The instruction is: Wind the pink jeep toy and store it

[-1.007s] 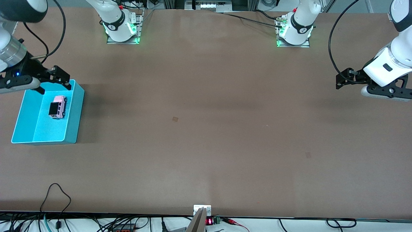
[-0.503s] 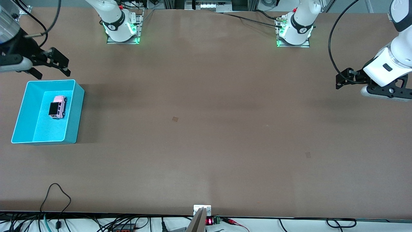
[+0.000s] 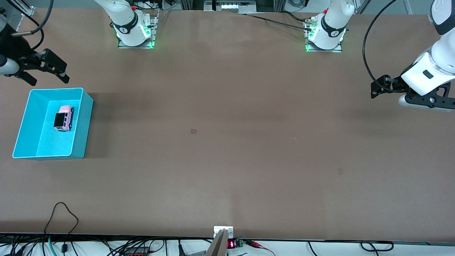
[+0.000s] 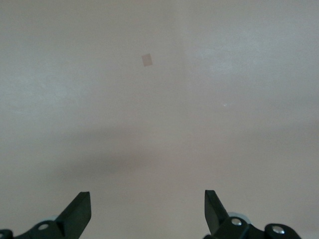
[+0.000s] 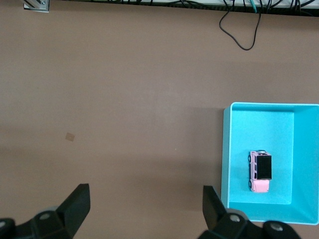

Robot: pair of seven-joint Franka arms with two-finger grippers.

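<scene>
The jeep (image 3: pixel 64 118) is a small light-pink toy car with a black ribbed rear roof and dark wheels. It stands on its wheels on the floor of a turquoise bin (image 3: pixel 81 124), in the half of the bin farther from the front camera and close to the wall that faces the middle of the table. Nothing touches it, and the bin holds nothing else.

The bin sits on the brown table (image 3: pixel 227 142) at the right arm's end. Its top is open, and nothing covers the jeep.

The right gripper (image 3: pixel 48 73) hangs in the air over bare table just past the bin's rim on the bases' side. Its fingers are spread wide and hold nothing. The left gripper (image 3: pixel 376 89) hangs over bare table at the left arm's end, well apart from the bin, and that arm waits; its fingers are also wide apart and empty.

The right wrist view looks straight down on the jeep (image 5: pixel 260 171) inside the bin (image 5: pixel 227 149), with both black fingertips (image 5: pixel 75 204) framing the table beside it. It also shows a black cable (image 5: pixel 241 30) looping at the table's edge. The left wrist view shows only plain table between its two fingertips (image 4: pixel 79 209), with a small square mark (image 4: pixel 147 59) on the surface; neither jeep nor bin appears there.
</scene>
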